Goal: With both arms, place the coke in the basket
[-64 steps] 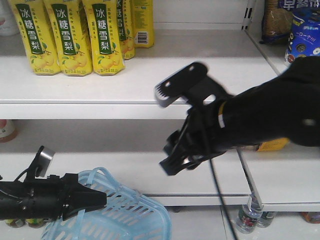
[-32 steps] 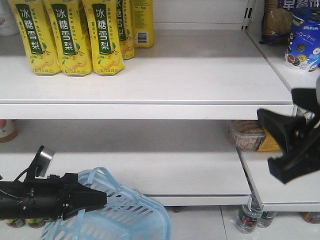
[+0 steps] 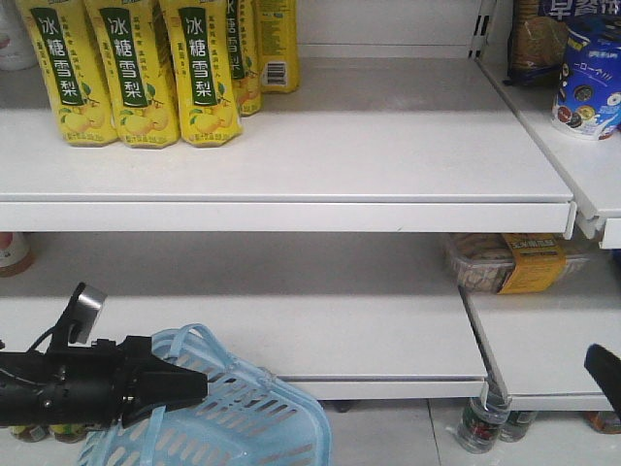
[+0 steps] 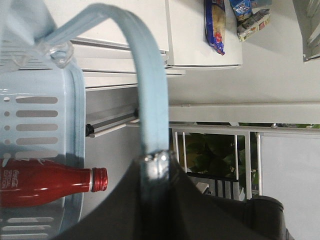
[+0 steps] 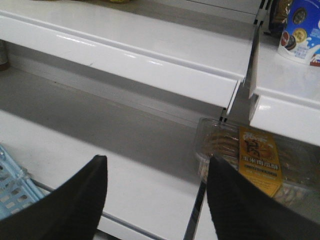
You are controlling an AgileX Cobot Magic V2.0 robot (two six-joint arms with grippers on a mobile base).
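Observation:
The coke (image 4: 45,182) lies on its side inside the light blue basket (image 4: 35,107), red cap pointing over the rim. My left gripper (image 4: 156,162) is shut on the basket's loop handle (image 4: 150,100). In the front view the left gripper (image 3: 199,385) sits low at the left, holding the basket (image 3: 262,417) by that handle; the coke is hidden there. My right gripper (image 5: 157,167) is open with nothing between its fingers, facing the lower shelf. Only a black tip of the right arm (image 3: 604,374) shows at the front view's right edge.
White shelves (image 3: 291,204) fill the view. Yellow pear-drink bottles (image 3: 126,68) stand on the upper shelf at the left. A clear box of biscuits (image 3: 505,262) lies on the lower shelf at the right, a blue tub (image 3: 587,78) above it. Small bottles (image 3: 482,422) stand under the shelf.
The right arm has swung from the middle of the front view to the right and down, almost leaving it. The left gripper and basket have not moved.

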